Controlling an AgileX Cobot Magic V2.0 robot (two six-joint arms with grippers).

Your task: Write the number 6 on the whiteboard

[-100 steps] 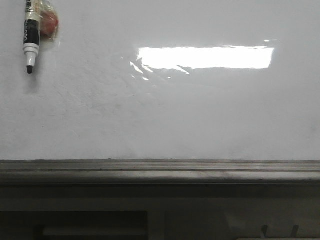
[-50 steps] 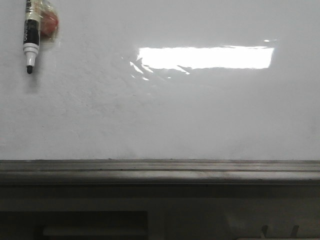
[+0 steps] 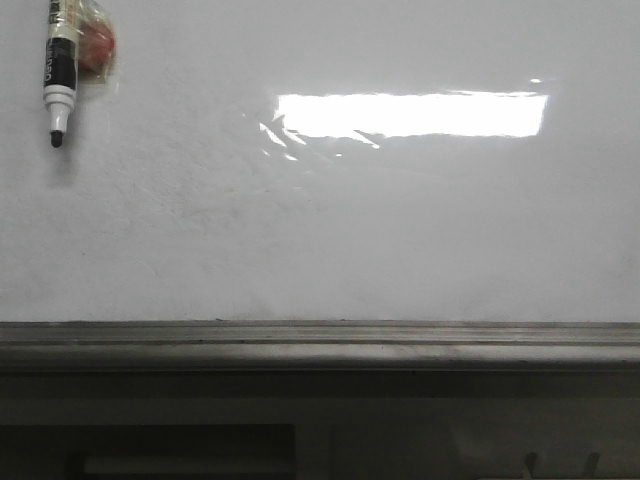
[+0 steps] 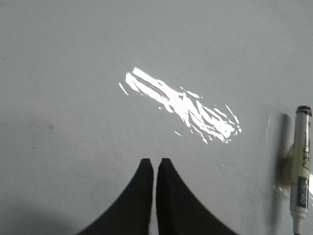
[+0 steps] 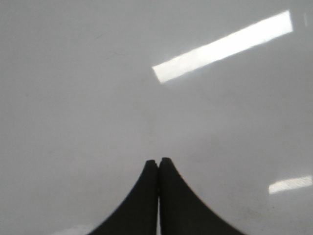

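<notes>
Whiteboard (image 3: 400,230) filling the front view, standing upright, bearing no marker line | grey ledge (image 3: 320,340) running along its lower edge | black-and-white marker (image 3: 56,80) hanging tip-down at upper left, beside a reddish piece (image 3: 98,45) | left gripper (image 4: 155,162) facing the board, jaws pressed together, grasping nothing | right gripper (image 5: 158,161) doing likewise.

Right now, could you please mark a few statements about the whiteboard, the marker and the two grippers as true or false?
1. The whiteboard already carries a finished 6. False: no drawn line is visible.
2. The marker sits at the board's upper left in the front view, tip down. True.
3. The left gripper holds the marker. False: it is shut on nothing; the marker lies apart.
4. The right gripper is shut and empty. True.
</notes>
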